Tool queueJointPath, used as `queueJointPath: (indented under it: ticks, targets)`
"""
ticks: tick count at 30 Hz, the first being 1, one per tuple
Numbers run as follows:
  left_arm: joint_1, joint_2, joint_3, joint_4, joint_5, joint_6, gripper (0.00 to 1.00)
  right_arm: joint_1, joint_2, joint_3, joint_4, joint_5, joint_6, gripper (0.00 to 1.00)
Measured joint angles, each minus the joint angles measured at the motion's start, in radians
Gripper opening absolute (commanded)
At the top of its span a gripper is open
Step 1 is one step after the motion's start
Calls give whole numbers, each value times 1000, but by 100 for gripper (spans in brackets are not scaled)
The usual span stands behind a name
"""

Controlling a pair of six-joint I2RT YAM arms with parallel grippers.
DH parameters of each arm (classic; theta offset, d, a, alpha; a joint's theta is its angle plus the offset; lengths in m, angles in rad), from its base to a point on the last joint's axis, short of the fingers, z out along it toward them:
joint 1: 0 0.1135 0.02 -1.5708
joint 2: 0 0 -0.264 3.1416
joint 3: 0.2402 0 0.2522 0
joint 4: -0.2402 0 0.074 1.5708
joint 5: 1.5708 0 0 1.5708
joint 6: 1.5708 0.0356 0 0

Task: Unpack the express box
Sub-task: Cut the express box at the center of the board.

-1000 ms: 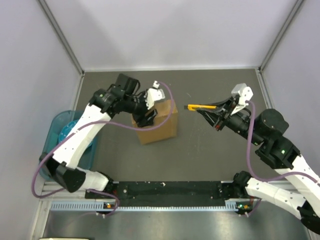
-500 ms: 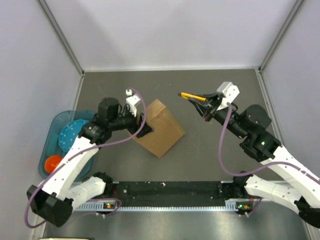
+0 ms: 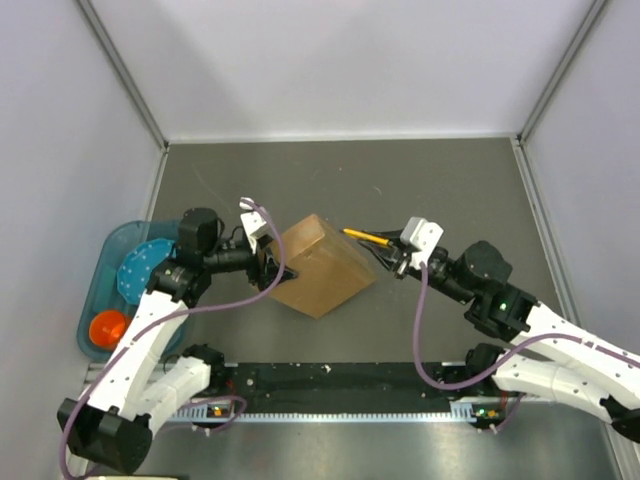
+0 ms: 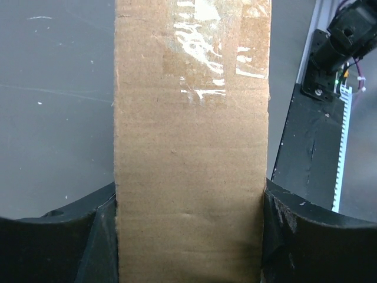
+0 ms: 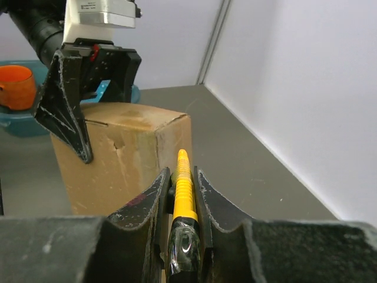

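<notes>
Evidently the left gripper (image 3: 266, 266), jaws clamped across the express box (image 3: 322, 264), had turned it toward the right gripper (image 3: 388, 258), which, closed on the yellow knife (image 3: 362, 237), had advanced. The tip was seemingly still short of the box just ahead, ready for cutting.

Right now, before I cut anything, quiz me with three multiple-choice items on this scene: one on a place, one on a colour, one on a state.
1. Where is the orange cup?
A) in the teal bin
B) on top of the cardboard
C) beside the right arm's base

2. What colour is the utility knife in the right claw?
A) red
B) yellow
C) green

3. How does the left claw stand to the express box?
A) open, clear of it
B) shut on nothing
C) clamped across it

1 A: the top view shows it inside the bin at the table's left.
2 B: the right wrist view shows a yellow handle.
3 C: the left wrist view shows cardboard wedged between both fingers.
</notes>
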Motion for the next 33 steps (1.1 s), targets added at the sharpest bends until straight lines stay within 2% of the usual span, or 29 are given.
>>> queueJointPath:
  ticks: [5, 12, 23, 33]
  targets:
    - [38, 56, 40, -59, 76, 104, 0, 59, -34, -19, 22, 25, -31, 0]
    - [57, 71, 48, -79, 117, 146, 0, 141, -66, -20, 60, 74, -57, 0]
    - [64, 56, 30, -60, 120, 121, 0, 154, 19, -34, 123, 138, -100, 0]
    - [74, 56, 3, 2, 131, 70, 0, 154, 25, -35, 142, 137, -96, 0]
